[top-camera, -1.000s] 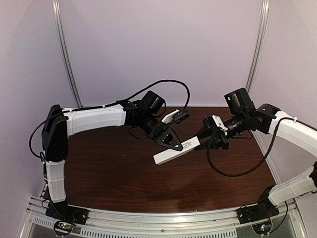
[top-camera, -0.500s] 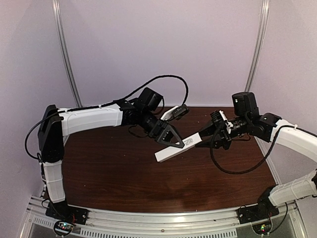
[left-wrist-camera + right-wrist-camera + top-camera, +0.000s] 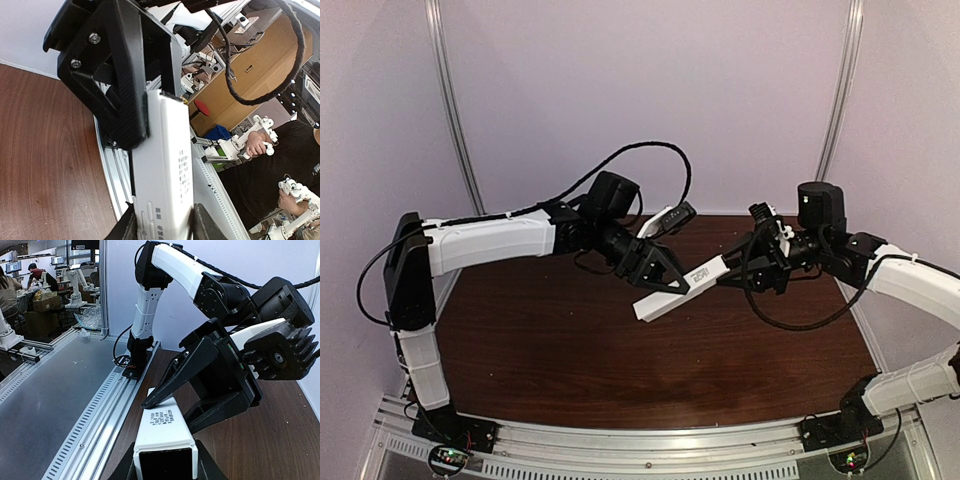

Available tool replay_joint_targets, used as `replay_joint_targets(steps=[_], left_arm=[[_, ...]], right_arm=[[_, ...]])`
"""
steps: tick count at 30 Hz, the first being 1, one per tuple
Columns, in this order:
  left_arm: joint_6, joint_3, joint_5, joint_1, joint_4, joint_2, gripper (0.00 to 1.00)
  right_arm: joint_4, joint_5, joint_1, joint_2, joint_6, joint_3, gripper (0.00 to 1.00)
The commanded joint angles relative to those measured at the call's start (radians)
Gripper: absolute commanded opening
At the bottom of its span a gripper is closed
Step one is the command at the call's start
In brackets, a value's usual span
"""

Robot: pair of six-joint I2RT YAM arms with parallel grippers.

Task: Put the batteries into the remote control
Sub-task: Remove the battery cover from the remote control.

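Well, we see the slim white rectangular plastic remote control [image 3: 655, 304] held in the air over the dark brown wooden table [image 3: 570, 350], slanting from 8 o'clock up to 2 o'clock in the overhead view. The right gripper [image 3: 732, 272] is clamped on its 2 o'clock end, the bar wedged between the black fingers [image 3: 125, 471] (its own camera looks straight at the remote's blunt end). The left gripper [image 3: 676, 284] straddles the bar near its middle, reaching in from 10 o'clock; whether those triangular jaws press it or merely flank it, we cannot tell.
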Motion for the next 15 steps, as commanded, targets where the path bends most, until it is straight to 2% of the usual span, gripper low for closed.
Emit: replay_joint_targets(steps=[1, 8, 11, 15], left_arm=[[-0.007, -0.080, 0.028, -0.011, -0.038, -0.021, 0.33], [-0.187, -0.122, -0.068, -0.008, 0.147, -0.009, 0.28], [-0.207, -0.127, -0.092, -0.007, 0.168, 0.015, 0.27], [-0.193, -0.132, -0.114, -0.005, 0.163, 0.039, 0.36]], right_arm=[[0.178, 0.040, -0.078, -0.048, 0.120, 0.028, 0.00], [0.081, 0.099, -0.075, -0.046, 0.068, 0.021, 0.00], [0.103, 0.106, -0.073, -0.052, 0.084, -0.018, 0.00], [0.139, 0.107, -0.071, -0.045, 0.123, -0.061, 0.00]])
